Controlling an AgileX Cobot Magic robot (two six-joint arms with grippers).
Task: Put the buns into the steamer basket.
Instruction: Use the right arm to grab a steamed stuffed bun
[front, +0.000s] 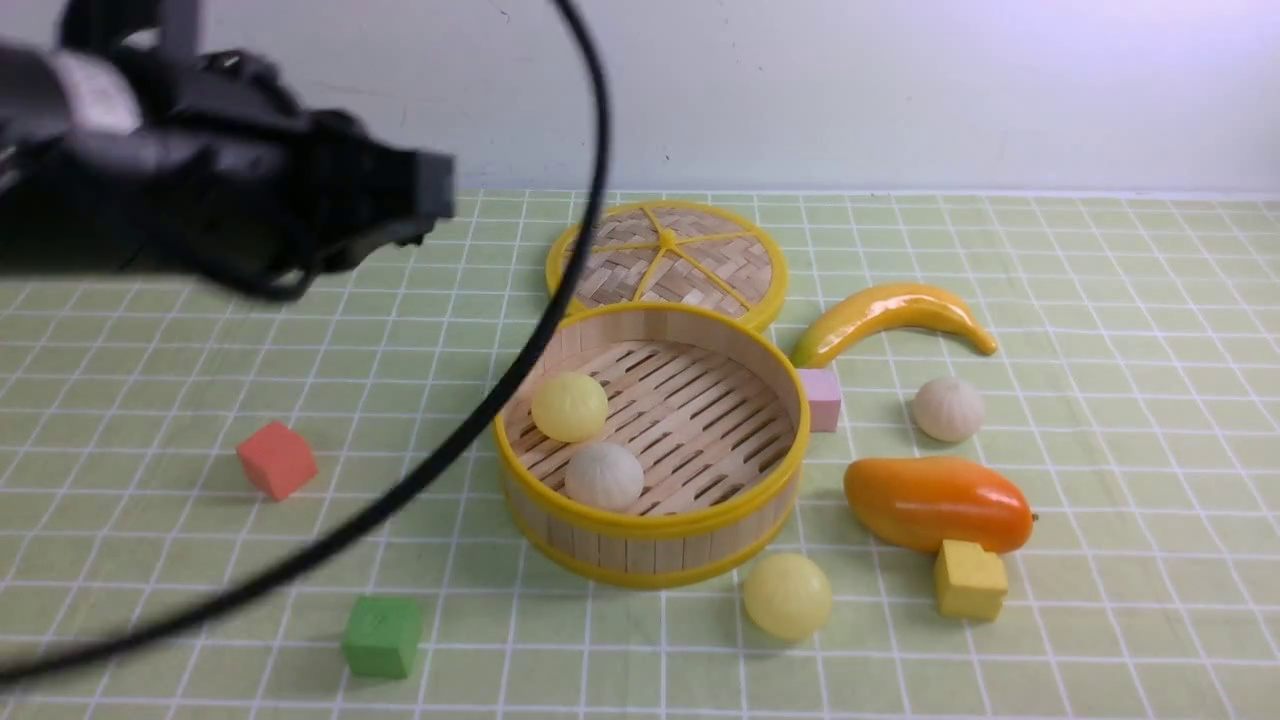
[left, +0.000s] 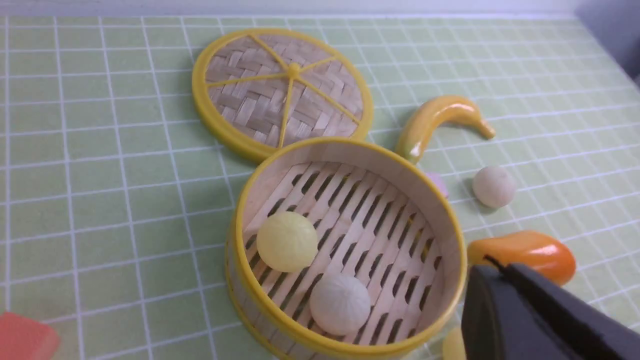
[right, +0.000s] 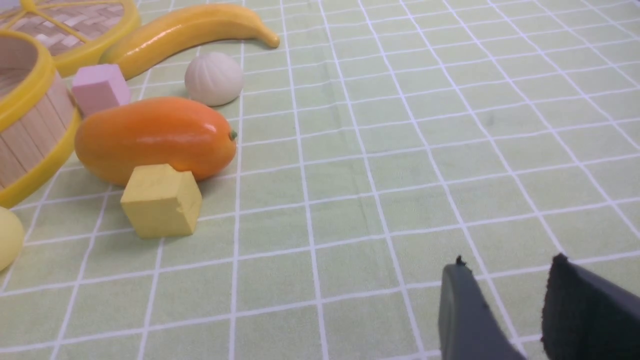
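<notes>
The steamer basket (front: 650, 527) stands mid-table, with a pale yellow bun (front: 569, 406) and an off-white bun (front: 603, 476) on its slatted floor. Another pale yellow bun (front: 787, 596) lies on the cloth just before the basket's front right. Another off-white bun (front: 948, 409) lies to the right, beyond the mango. My left gripper (left: 492, 265) is shut and empty, hovering high to the left of the basket. My left arm (front: 200, 170) fills the upper left of the front view. My right gripper (right: 507, 265) is open and empty, low over bare cloth right of the toys; the front view does not show it.
The woven lid (front: 667, 260) lies behind the basket. A banana (front: 890, 315), pink cube (front: 822, 398), orange mango (front: 935, 503) and yellow cube (front: 968, 580) crowd the right side. A red cube (front: 276, 459) and green cube (front: 381, 636) lie left. A black cable (front: 480, 400) crosses the front view.
</notes>
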